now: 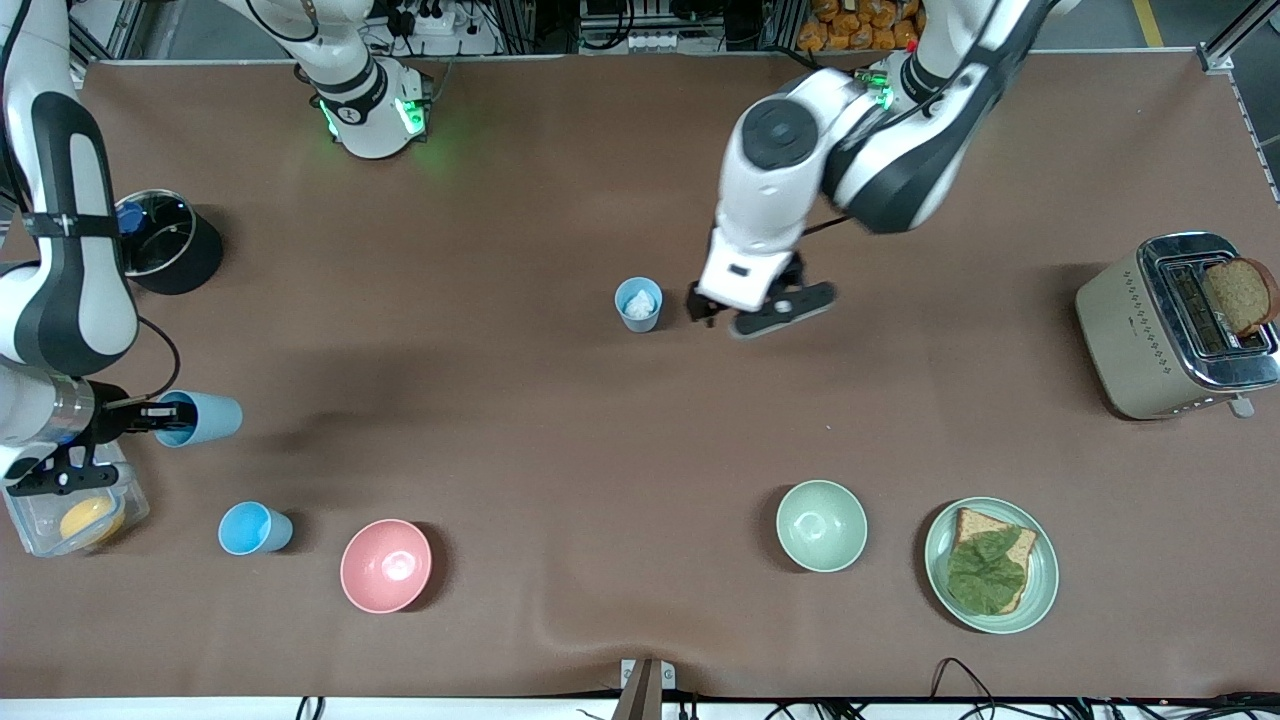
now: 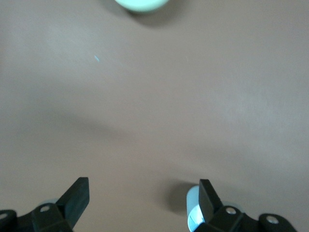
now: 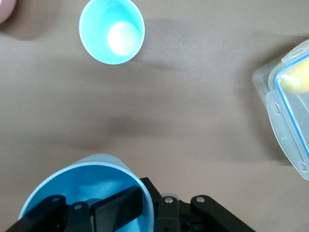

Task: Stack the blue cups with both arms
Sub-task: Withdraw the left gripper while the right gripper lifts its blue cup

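My right gripper [image 1: 165, 415] is shut on the rim of the pale sky-blue cup [image 1: 205, 418], one finger inside it. It holds the cup on its side above the table at the right arm's end; the cup also shows in the right wrist view [image 3: 87, 191]. The duller grey-blue cup [image 1: 638, 303] stands upright mid-table with something white inside. My left gripper [image 1: 708, 306] is open and empty just beside that cup, toward the left arm's end. In the left wrist view the cup [image 2: 193, 209] shows between the jaws, next to one finger [image 2: 208, 198].
A brighter blue cup [image 1: 255, 528] [image 3: 112, 30] stands near a pink bowl [image 1: 385, 565]. A clear lidded container [image 1: 75, 515] [image 3: 289, 121] and a black pot [image 1: 165, 240] sit at the right arm's end. A green bowl [image 1: 821, 525], a plate [image 1: 1045, 560] with toast and a toaster [image 1: 1150, 330] sit toward the left arm's end.
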### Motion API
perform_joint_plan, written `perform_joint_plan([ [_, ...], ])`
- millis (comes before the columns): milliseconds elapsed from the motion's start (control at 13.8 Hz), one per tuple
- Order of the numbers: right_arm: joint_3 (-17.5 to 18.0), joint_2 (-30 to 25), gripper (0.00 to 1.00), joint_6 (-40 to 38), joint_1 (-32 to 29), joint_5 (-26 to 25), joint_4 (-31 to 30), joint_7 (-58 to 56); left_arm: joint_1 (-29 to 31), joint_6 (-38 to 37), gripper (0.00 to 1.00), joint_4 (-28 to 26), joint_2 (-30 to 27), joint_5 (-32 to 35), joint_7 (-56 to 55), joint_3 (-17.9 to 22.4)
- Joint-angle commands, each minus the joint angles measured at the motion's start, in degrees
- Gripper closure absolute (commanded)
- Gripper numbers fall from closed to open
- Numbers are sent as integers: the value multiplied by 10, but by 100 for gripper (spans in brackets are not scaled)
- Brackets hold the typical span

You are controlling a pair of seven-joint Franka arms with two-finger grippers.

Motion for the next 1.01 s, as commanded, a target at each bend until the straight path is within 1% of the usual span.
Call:
perform_joint_plan([
  [0,6,-9,100,-4,4,5,-10,-3,52,-20,0,-8,-35,9,44,-3],
  [144,14,-10,100,-6,20,6,-8,-4,95,-57,0,18,-40,4,125,-3],
  [217,24,-9,100,-6,30,8,-7,-1,114,-78,0,31,-40,4,169,-3],
  [289,32,-9,100,-6,44,23,-7,13,133,-93,0,44,-41,3,200,-3],
  [361,36,-8,100,-11,63,52,-8,36,152,-114,0,58,-41,3,226,-5],
  [433,36,-8,100,-39,90,80,-7,52,165,-130,0,74,-41,3,247,-6],
  [506,35,-8,100,-52,120,96,-7,61,176,-145,0,88,-41,3,264,-5],
  [578,35,-8,100,-51,149,100,-6,78,187,-158,0,101,-41,3,280,-5],
  [794,32,-7,100,-44,262,90,-4,183,231,-190,0,137,-41,0,354,-4],
  [939,32,-2,100,-44,326,86,17,283,267,-204,0,151,-50,-19,417,-4],
])
